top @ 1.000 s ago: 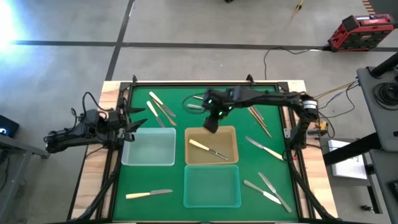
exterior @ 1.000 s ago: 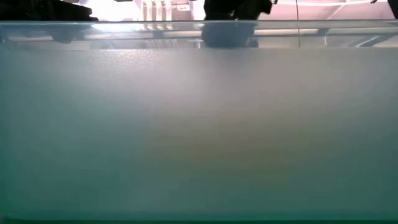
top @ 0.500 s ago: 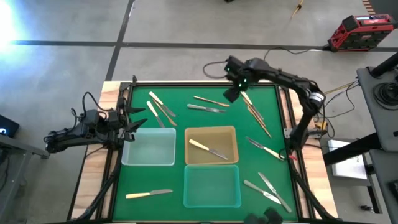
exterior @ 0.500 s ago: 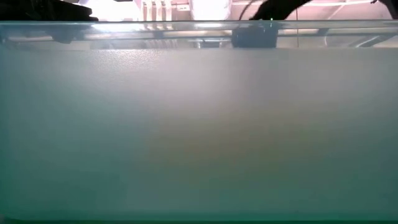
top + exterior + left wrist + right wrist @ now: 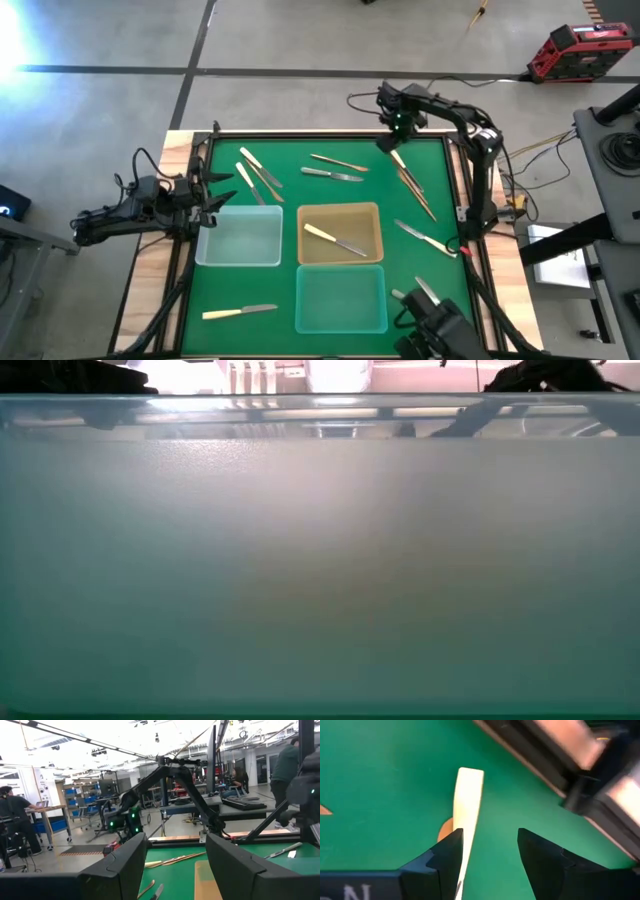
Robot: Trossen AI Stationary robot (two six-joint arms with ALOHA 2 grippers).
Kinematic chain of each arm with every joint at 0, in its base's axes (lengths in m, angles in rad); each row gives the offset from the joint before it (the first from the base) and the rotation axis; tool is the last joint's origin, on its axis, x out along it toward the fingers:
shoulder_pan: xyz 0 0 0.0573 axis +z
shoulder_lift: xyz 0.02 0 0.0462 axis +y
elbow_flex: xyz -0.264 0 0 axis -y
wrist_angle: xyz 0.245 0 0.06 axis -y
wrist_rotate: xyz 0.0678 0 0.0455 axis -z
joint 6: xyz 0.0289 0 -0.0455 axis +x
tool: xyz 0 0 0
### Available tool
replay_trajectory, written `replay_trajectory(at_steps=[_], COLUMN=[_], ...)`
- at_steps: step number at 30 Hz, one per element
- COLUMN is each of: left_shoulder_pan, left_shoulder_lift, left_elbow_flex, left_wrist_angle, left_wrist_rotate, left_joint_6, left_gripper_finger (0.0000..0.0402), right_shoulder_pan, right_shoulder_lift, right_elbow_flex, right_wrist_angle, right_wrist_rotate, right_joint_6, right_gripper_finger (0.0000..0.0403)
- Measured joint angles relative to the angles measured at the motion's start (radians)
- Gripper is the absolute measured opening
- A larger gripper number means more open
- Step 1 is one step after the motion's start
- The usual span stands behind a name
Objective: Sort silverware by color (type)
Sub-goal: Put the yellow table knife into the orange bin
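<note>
The right gripper point(image 5: 388, 142) hung with fingers spread over a cream-handled knife point(image 5: 468, 800) near the mat's far edge (handle just under one finger). The left gripper point(image 5: 175, 862), also spread, waited beside the clear tray point(image 5: 240, 238).

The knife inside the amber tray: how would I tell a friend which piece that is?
Find the green mat, then the three shallow square trays near its middle. The amber tray sits right of the clear one and above the teal one. The cream-handled knife lies slanted in it, the only piece in any tray.
</note>
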Motion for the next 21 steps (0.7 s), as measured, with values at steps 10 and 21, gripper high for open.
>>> replay_trajectory(at_steps=[10,21], left_shoulder_pan=[0.000,0.000], left_shoulder_lift=[0.000,0.000], left_elbow_flex=[0.000,0.000], left_wrist_angle=[0.000,0.000], left_wrist_rotate=[0.000,0.000], left_joint_6=[0.000,0.000], left_gripper_finger=[0.0192,0.0192], right_shoulder_pan=[-0.003,-0.011], right_shoulder_lift=[0.055,0.114], right_elbow_flex=[0.000,0.005], right_wrist_angle=[0.054,0.057], right_wrist_rotate=[-0.078,-0.089], right_joint_6=[-0.035,-0.035], right_gripper_finger=[0.0178,0.0178])
